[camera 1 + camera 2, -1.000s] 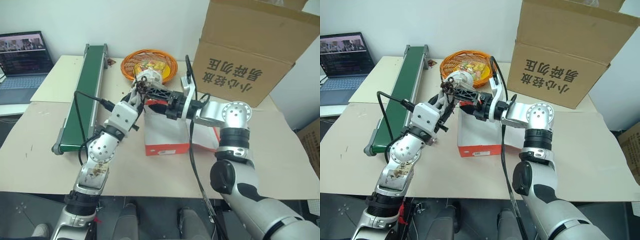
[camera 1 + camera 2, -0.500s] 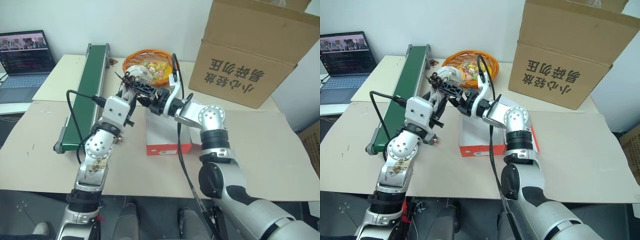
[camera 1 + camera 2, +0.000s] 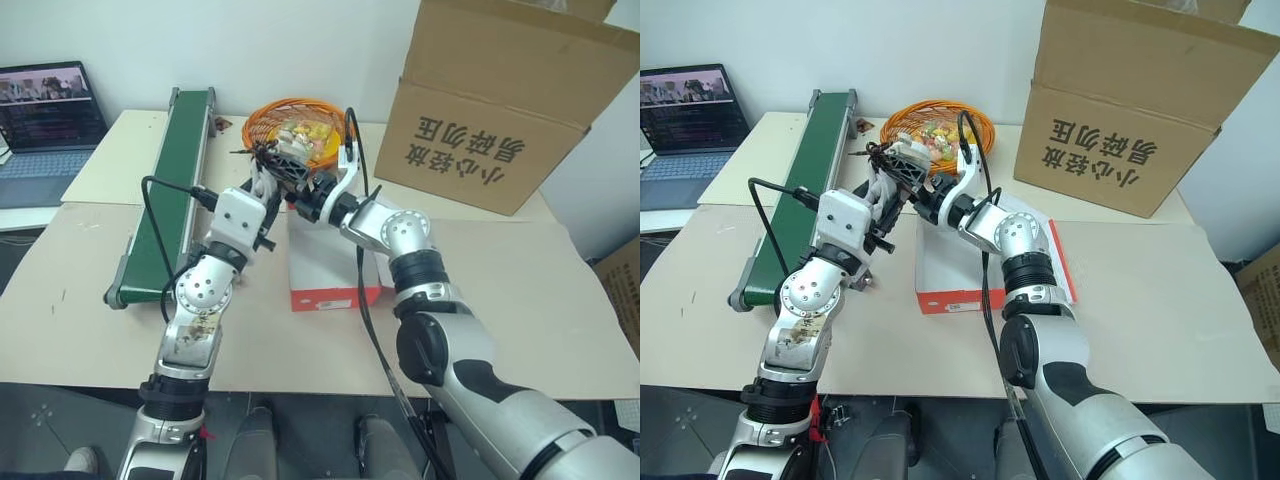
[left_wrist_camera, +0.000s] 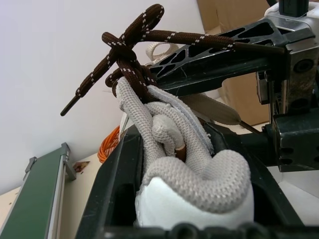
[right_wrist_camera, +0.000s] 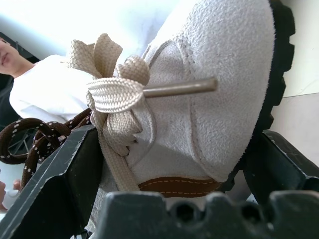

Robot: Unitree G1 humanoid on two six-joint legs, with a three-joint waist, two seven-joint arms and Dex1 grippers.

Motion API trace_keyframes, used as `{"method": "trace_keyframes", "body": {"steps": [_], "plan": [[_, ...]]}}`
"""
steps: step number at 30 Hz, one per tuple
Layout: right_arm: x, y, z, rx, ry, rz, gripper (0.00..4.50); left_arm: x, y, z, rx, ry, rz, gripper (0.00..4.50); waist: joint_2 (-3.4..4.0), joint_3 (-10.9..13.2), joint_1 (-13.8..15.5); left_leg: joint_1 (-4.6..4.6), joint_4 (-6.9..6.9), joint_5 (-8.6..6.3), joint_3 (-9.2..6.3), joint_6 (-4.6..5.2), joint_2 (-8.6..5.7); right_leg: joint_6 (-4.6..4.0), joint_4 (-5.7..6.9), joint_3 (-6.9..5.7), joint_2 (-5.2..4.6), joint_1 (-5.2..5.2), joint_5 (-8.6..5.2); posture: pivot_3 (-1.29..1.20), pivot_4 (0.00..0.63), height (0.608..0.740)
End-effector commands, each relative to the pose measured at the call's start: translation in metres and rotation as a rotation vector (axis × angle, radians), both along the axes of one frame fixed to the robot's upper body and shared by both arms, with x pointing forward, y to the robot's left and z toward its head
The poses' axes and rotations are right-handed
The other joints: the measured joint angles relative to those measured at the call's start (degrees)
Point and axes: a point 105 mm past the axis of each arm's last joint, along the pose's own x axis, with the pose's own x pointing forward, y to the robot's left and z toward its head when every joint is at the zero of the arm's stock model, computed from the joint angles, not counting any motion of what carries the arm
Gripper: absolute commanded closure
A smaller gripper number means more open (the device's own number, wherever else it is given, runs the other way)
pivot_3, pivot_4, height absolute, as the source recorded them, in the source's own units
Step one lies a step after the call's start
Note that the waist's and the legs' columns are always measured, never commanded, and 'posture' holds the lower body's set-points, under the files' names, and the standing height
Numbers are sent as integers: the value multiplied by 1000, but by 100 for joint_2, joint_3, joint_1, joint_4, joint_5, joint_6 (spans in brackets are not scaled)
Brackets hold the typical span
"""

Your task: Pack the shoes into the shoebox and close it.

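Both arms are meeting above the far left corner of the small red cardboard shoebox (image 3: 335,272), which is sitting open on the beige surface (image 3: 560,300). The left gripper (image 3: 262,178) is clamping a small off-white suede shoe with brown laces (image 4: 189,169) between its part-closed fingers. The right gripper (image 3: 902,172) is bracketing the same shoe with jaws spread wide; contact cannot be told. An orange wire basket (image 3: 262,125) is sitting just behind.

Pale suede shoe (image 5: 214,94) between tool fingers (image 5: 65,184).
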Motion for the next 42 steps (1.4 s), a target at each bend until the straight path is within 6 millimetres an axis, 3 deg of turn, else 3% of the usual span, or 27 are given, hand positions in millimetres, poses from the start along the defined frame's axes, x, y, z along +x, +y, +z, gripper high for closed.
{"method": "trace_keyframes", "body": {"steps": [1, 7, 12, 19, 23, 27, 30, 31, 36, 42], "plan": [[3, 0, 43, 54, -124, -46, 1018, -27, -45, 21, 35, -104, -217, 2911, 0, 0, 6, -1, 0, 0, 0, 0, 0, 0, 0, 0, 0, 0, 0, 0, 150, 721], [-4, 5, 56, 91, -147, -19, 2889, -28, -44, 20, 33, -104, -214, 2911, 0, 0, 2, -1, 0, 0, 0, 0, 0, 0, 0, 0, 0, -1, 0, 0, 150, 721], [-10, 8, 65, 113, -174, 5, 3615, -28, -44, 20, 35, -103, -212, 2911, 0, 0, 4, -1, 0, 0, 0, 0, 0, 0, 1, 0, 0, 0, 0, 0, 150, 721], [-33, 17, 79, 179, -224, 101, 3621, -25, -42, 20, 37, -95, -198, 2911, 0, 0, 10, -3, 1, 0, -1, 0, 0, 0, 1, 0, 0, 0, 0, 0, 150, 721], [-35, 18, 79, 179, -210, 100, 3621, -23, -41, 17, 23, -70, -193, 2911, 0, 0, 7, -2, 3, 0, -1, 0, 0, 1, 2, 0, 0, 1, 1, 0, 150, 721], [-32, 16, 75, 182, -179, 78, 3621, -24, -41, 17, 36, -78, -195, 1737, 0, 0, 7, -1, 4, 0, -1, 0, 0, 1, 3, 0, 0, 1, 1, 0, 150, 721], [-29, 11, 71, 171, -168, 50, 3621, -25, -43, 17, 29, -72, -206, 535, 0, 0, 12, -2, 5, 0, -1, 0, 0, 1, 3, 0, 0, 1, 1, 0, 150, 721], [-26, 8, 71, 172, -166, 31, 3621, -26, -42, 19, 21, -75, -207, 253, 0, 0, 11, -2, 5, 0, -1, 0, 0, 1, 3, 0, 0, 1, 1, 0, 150, 721], [-5, -18, 69, 176, -134, -122, 3621, -26, -39, 20, 20, -77, -196, 253, 0, 0, 6, -1, 8, 0, -2, 1, 0, 2, 5, 0, 1, 3, 2, 0, 150, 721], [40, -92, 59, -38, -169, -487, 3621, -27, -35, 16, 23, -67, -173, 253, 0, 0, 80, -4, 11, 1, -3, 1, -2, 4, 0, 0, 0, 8, 1, 0, 150, 721]]}}
